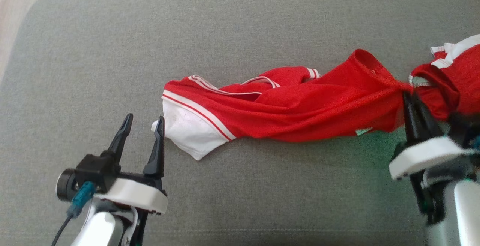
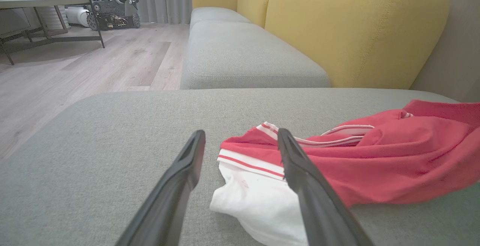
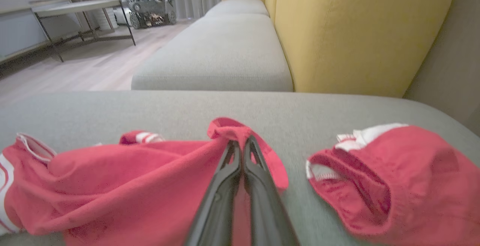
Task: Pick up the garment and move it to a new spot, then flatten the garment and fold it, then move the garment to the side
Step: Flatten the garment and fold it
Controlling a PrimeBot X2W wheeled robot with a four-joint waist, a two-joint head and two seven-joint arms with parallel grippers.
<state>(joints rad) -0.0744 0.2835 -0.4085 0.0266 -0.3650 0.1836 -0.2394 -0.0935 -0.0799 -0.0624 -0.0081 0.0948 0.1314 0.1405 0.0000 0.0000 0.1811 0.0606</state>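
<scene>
A red garment [image 1: 300, 107] with white stripes and a white sleeve lies bunched in a long roll across the grey cushion [image 1: 225, 24]. My right gripper [image 1: 407, 94] is shut on a pinched fold at its right end, and the right wrist view shows red cloth [image 3: 112, 186] gathered around the closed gripper [image 3: 242, 143]. My left gripper [image 1: 145, 117] stands open just left of the white sleeve [image 1: 187, 131], whose corner touches the right finger. In the left wrist view the gripper [image 2: 240, 133] frames the striped edge of the garment [image 2: 375, 163].
Another red and white piece of clothing [image 1: 457, 77] lies at the cushion's right edge, apart from the held fold in the right wrist view [image 3: 375, 178]. A yellow backrest [image 2: 356, 24] and a second grey seat [image 2: 243, 51] stand beyond. Wooden floor [image 2: 93, 69] lies to the left.
</scene>
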